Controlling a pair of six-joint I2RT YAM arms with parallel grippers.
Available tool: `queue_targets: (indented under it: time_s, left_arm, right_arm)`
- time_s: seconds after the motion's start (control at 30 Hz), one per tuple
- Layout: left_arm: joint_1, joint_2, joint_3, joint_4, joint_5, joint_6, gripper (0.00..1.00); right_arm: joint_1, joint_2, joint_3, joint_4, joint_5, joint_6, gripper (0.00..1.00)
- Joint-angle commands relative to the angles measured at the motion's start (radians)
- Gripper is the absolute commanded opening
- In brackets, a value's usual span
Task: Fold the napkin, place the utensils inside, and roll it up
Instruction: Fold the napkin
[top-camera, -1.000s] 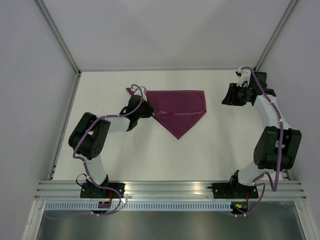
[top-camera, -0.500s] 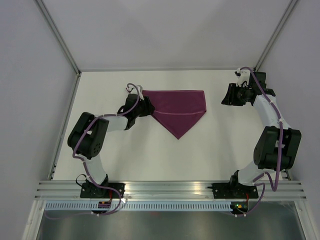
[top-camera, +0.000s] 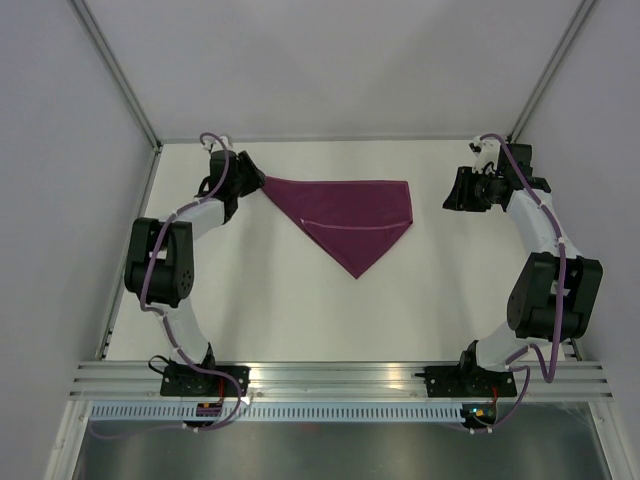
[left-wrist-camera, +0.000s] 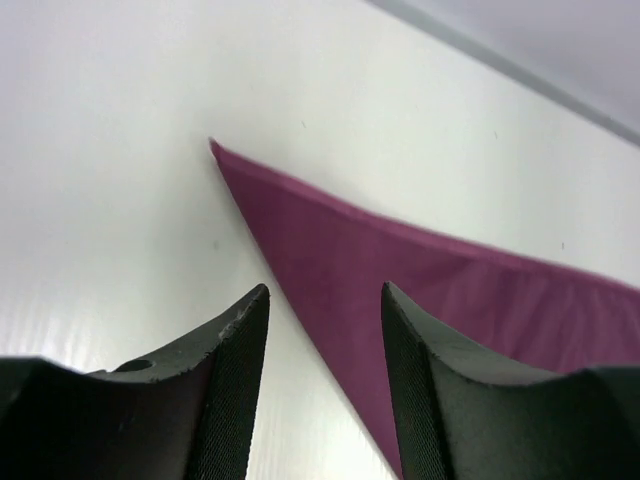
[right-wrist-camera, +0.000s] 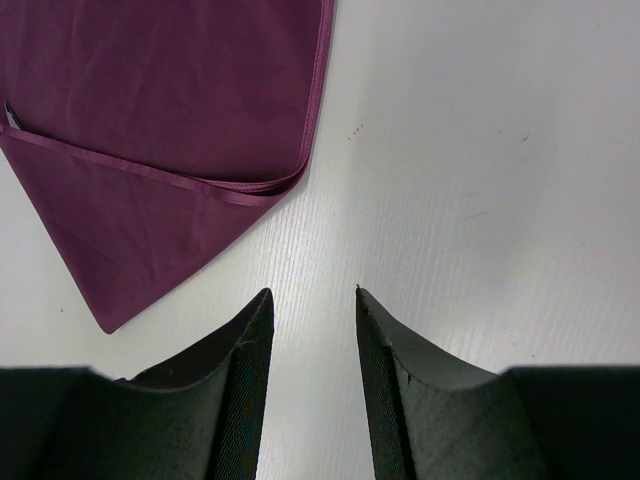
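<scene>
At the far middle of the table (top-camera: 300, 320), your napkin (top-camera: 352, 215) lies with its right corner folded in, the left corner still to fold. Left gripper (left-wrist-camera: 325, 300) by its left tip and right gripper (right-wrist-camera: 312, 295) near its right edge both gape empty. No knife in view; loading and rolling remain.

A deep purple, folded cloth napkin (top-camera: 355, 215) lies flat on the white table (top-camera: 300, 320), toward the far side. Its long straight edge runs along the back and its tip points toward the arm bases. The black two-finger left gripper (top-camera: 247, 177) sits just beside the napkin's left corner. The black two-finger right gripper (top-camera: 456, 190) is off the napkin's right corner, with bare table between them.
</scene>
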Motion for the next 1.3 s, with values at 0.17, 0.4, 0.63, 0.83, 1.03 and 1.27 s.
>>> queue_targets:
  time_s: [0.17, 0.4, 0.63, 0.83, 1.03, 1.27]
  left_arm:
    - [0.080, 0.172, 0.212, -0.124, 0.034, -0.058, 0.52]
    - [0.123, 0.257, 0.275, -0.084, 0.131, -0.119, 0.47]
    - [0.129, 0.327, 0.334, -0.096, 0.160, -0.179, 0.46]
    - [0.130, 0.384, 0.369, -0.094, 0.166, -0.235, 0.44]
    - [0.130, 0.405, 0.390, -0.105, 0.151, -0.253, 0.41]
    - [0.132, 0.404, 0.392, -0.081, 0.162, -0.250, 0.24]
  right_arm:
    - [0.004, 0.001, 0.003, 0.011, -0.010, -0.001, 0.45]
    - [0.015, 0.015, 0.006, 0.009, -0.005, -0.003, 0.44]
    - [0.029, 0.024, 0.007, 0.012, 0.007, -0.007, 0.44]
    - [0.041, 0.031, 0.007, 0.014, 0.017, -0.009, 0.44]
    - [0.044, 0.038, 0.010, 0.012, 0.023, -0.012, 0.44]
    - [0.049, 0.041, 0.010, 0.012, 0.027, -0.010, 0.44]
